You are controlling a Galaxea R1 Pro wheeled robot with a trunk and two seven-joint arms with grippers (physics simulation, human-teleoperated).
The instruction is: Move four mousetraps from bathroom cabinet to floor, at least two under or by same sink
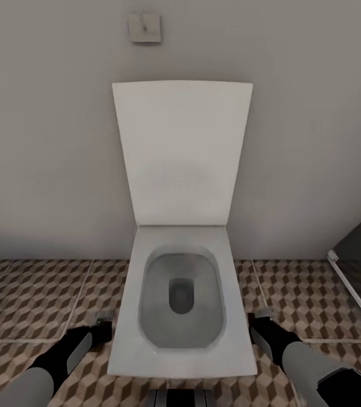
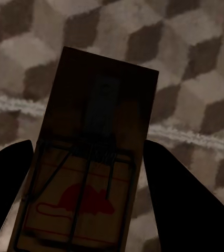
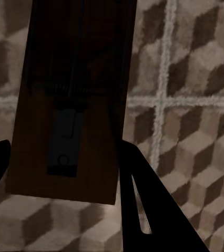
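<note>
Two traps in hand: left mousetrap point(image 2: 85, 173) being pinched by left gripper point(image 2: 88, 197), right mousetrap point(image 3: 72, 100) clamped in right gripper point(image 3: 64, 178), both hanging over bathroom floor point(image 1: 33, 299) beside toilet point(image 1: 183, 294). Carrying step; next probably lowering them to the floor.

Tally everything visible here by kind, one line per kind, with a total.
Brown wooden mousetraps with wire parts: 2, one in the left hand, one in the right hand
White square toilet with raised lid: 1
Square grey wall plate: 1
Black robot hands: 2
Total: 6
</note>
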